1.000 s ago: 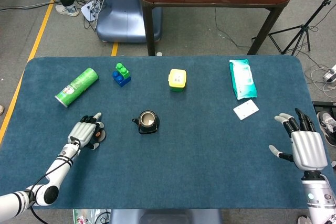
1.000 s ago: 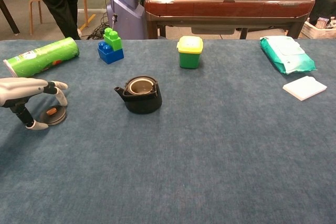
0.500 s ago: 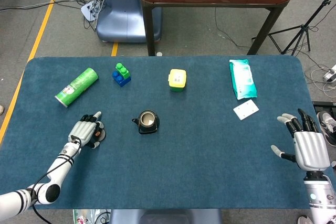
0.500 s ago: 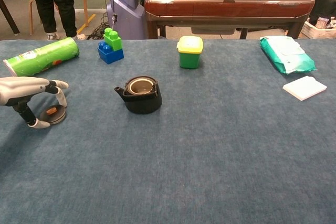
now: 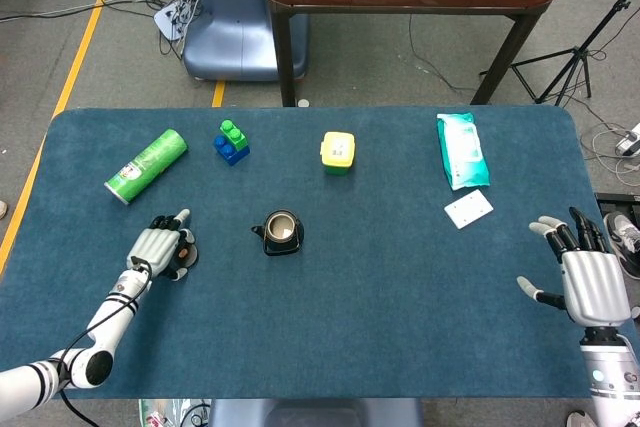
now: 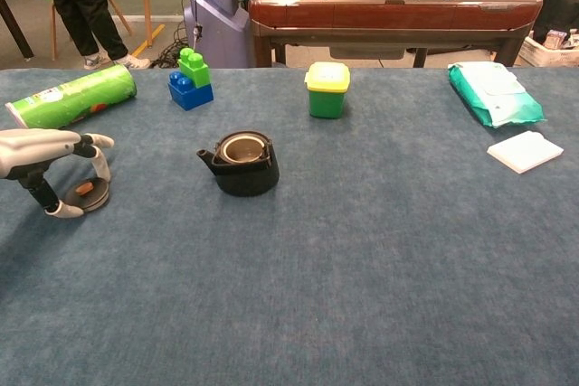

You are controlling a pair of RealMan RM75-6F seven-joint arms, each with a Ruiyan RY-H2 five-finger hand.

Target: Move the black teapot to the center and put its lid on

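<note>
The black teapot (image 5: pixel 282 233) (image 6: pixel 241 163) stands upright and lidless a little left of the table's middle, spout to the left. Its flat dark lid (image 5: pixel 188 257) (image 6: pixel 89 193) lies on the blue cloth further left. My left hand (image 5: pixel 160 245) (image 6: pixel 41 153) arches over the lid, thumb and a finger reaching down on either side of it; the lid stays flat on the table. My right hand (image 5: pixel 588 282) hovers at the far right near edge, fingers spread and holding nothing; the chest view does not show it.
Along the far side lie a green can (image 5: pixel 146 165) (image 6: pixel 71 97), blue and green blocks (image 5: pixel 231 141) (image 6: pixel 190 79), a yellow-lidded green tub (image 5: pixel 338 152) (image 6: pixel 327 89), a teal wipes pack (image 5: pixel 461 150) (image 6: pixel 494 92) and a white pad (image 5: pixel 468 208) (image 6: pixel 524 151).
My left hand has drifted slightly left with the lid. The right hand has barely moved. The teapot has not moved.
</note>
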